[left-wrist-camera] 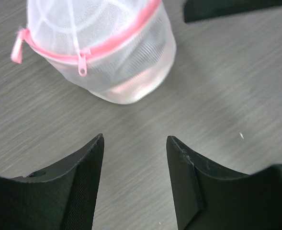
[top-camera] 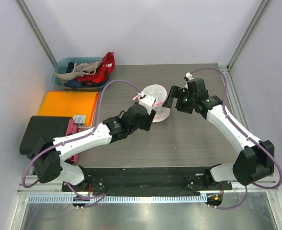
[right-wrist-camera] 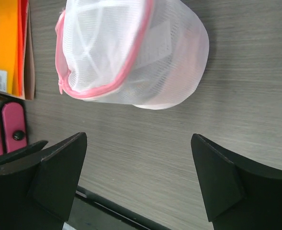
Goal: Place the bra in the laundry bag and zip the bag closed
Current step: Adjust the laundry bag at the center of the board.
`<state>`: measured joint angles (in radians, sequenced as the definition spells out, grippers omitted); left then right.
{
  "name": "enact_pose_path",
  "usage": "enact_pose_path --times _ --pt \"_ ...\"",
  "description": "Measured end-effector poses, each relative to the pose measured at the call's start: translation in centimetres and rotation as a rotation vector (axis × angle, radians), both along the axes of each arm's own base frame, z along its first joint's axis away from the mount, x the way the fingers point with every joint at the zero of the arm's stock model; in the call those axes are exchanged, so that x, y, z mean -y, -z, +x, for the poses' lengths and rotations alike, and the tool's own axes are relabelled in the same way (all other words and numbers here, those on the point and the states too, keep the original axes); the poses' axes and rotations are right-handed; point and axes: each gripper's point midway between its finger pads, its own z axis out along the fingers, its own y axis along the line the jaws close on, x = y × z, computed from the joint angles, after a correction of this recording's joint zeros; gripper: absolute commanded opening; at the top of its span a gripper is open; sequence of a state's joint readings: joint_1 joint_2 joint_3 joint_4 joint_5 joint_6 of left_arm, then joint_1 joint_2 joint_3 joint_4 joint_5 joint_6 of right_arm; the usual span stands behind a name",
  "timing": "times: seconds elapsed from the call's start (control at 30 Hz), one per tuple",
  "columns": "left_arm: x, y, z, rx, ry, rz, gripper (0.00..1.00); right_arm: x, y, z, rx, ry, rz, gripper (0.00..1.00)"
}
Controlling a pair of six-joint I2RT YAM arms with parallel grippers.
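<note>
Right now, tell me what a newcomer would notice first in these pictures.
The white mesh laundry bag with its pink zip stands in the middle of the table. The left gripper and the right gripper flank it, both open and holding nothing. In the far left corner, a teal bin heaped with clothes adds colour.

A teal bin [top-camera: 64, 63] of clothes [top-camera: 100, 72] sits behind an orange board [top-camera: 68, 104] on the grey table [top-camera: 193, 143].
</note>
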<state>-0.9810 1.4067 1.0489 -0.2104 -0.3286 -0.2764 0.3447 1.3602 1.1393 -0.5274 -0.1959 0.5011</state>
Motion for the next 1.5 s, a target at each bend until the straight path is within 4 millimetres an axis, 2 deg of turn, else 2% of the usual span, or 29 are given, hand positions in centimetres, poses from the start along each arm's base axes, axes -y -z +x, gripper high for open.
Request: enact_pose_path --times 0.13,0.2,0.3,0.37,0.47,0.57,0.7,0.8,0.83,1.0,1.03,1.13,1.17,1.3,1.43,1.5 --pt "-0.7 -0.1 1.1 0.009 -0.053 -0.005 0.55 -0.8 1.6 -1.1 -0.049 0.100 0.147 0.95" --pt "-1.3 -0.7 1.0 0.017 -0.077 -0.039 0.55 -1.1 3.2 -2.1 -0.092 0.170 0.227 0.90" --pt "-2.5 -1.9 0.3 0.034 -0.106 -0.094 0.55 -1.8 4.6 -2.9 -0.140 0.259 0.306 0.89" --pt "-3.7 -3.0 -0.2 0.051 -0.134 -0.136 0.55 -2.9 4.3 -2.8 -0.135 0.289 0.345 0.86" --pt "-5.3 -4.4 -0.7 0.078 -0.179 -0.192 0.55 -5.4 2.4 -2.3 -0.086 0.327 0.431 0.84" --pt "-6.7 -5.2 -1.2 0.095 -0.215 -0.233 0.55 -7.1 1.1 -2.0 -0.061 0.387 0.516 0.84" --pt "-8.1 -5.7 -1.8 0.103 -0.247 -0.269 0.55 -7.6 0.7 -1.7 -0.036 0.507 0.580 0.81" --pt "-8.4 -5.8 -2.1 0.097 -0.254 -0.282 0.55 -7.2 0.4 -0.9 -0.001 0.595 0.608 0.73" --pt "-8.4 -5.8 -2.1 0.096 -0.254 -0.283 0.55 -7.1 0.4 -0.5 0.005 0.615 0.612 0.64" --pt "-8.8 -5.8 -2.4 0.090 -0.256 -0.281 0.55 -6.4 1.6 1.4 0.026 0.719 0.593 0.52" --pt "-8.9 -5.9 -2.5 0.090 -0.255 -0.282 0.55 -6.3 2.0 1.7 0.022 0.730 0.586 0.39" --pt "-9.1 -6.1 -2.6 0.092 -0.255 -0.286 0.56 -6.1 3.3 2.3 0.009 0.748 0.557 0.19" --pt "-9.1 -6.2 -2.7 0.093 -0.254 -0.289 0.57 -6.0 3.6 2.4 0.007 0.748 0.548 0.15" --pt "-8.9 -6.4 -3.0 0.089 -0.226 -0.291 0.63 -5.6 4.1 2.6 0.009 0.682 0.489 0.04" --pt "-7.9 -5.8 -3.5 0.066 -0.160 -0.274 0.61 -5.5 3.9 2.4 0.008 0.503 0.420 0.01" --pt "-6.7 -5.1 -3.8 0.038 -0.100 -0.256 0.57 -5.5 3.4 1.8 -0.001 0.377 0.411 0.01"
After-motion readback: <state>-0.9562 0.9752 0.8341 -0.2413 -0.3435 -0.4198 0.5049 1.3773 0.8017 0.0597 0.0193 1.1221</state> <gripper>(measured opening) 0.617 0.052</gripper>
